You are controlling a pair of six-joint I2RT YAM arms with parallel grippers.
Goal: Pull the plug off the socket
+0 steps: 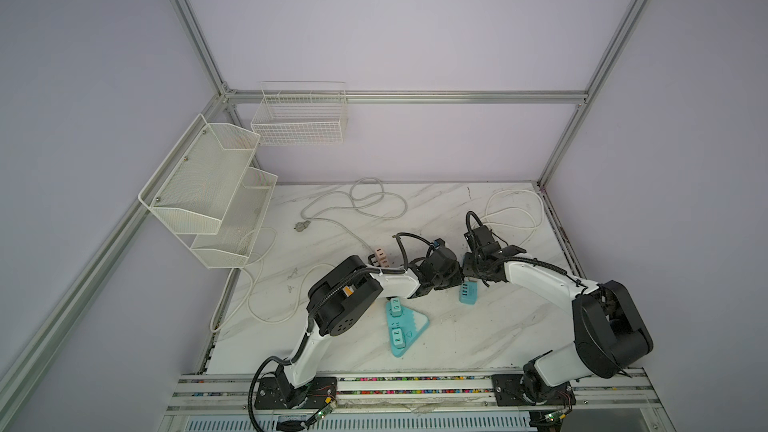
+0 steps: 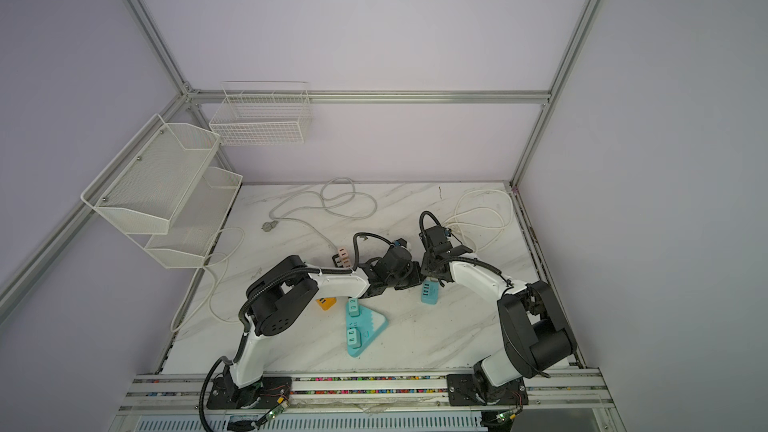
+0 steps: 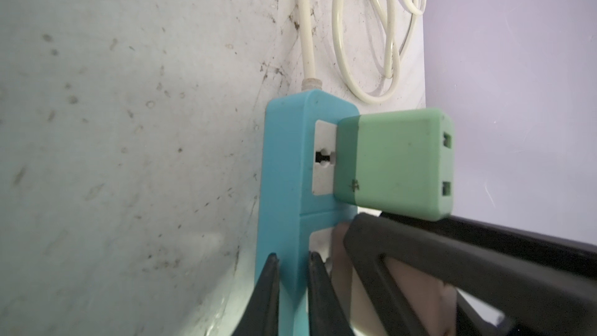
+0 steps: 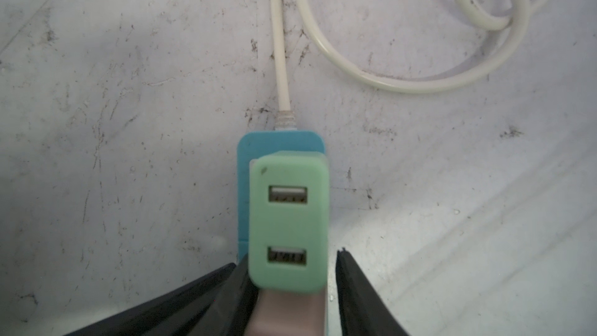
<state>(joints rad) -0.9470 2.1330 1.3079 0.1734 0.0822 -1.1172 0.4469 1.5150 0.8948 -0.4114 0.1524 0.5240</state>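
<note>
Scuffed marble desk (image 4: 113, 124) carried the blue socket strip (image 3: 284, 163), which the left end effector (image 3: 290, 260) rested against, steadying it. Seated in the strip just beside that hand stood the taupe plug (image 4: 284, 315); the right end effector (image 4: 287, 258) straddled it, spread, 1 jaw clear. It likely needed to close squarely, then pull straight off the strip's face. Toward the strip's far end, the green plug (image 3: 394, 163) crowded those jaws; beyond lay its looped white cord (image 4: 281, 69).
</note>
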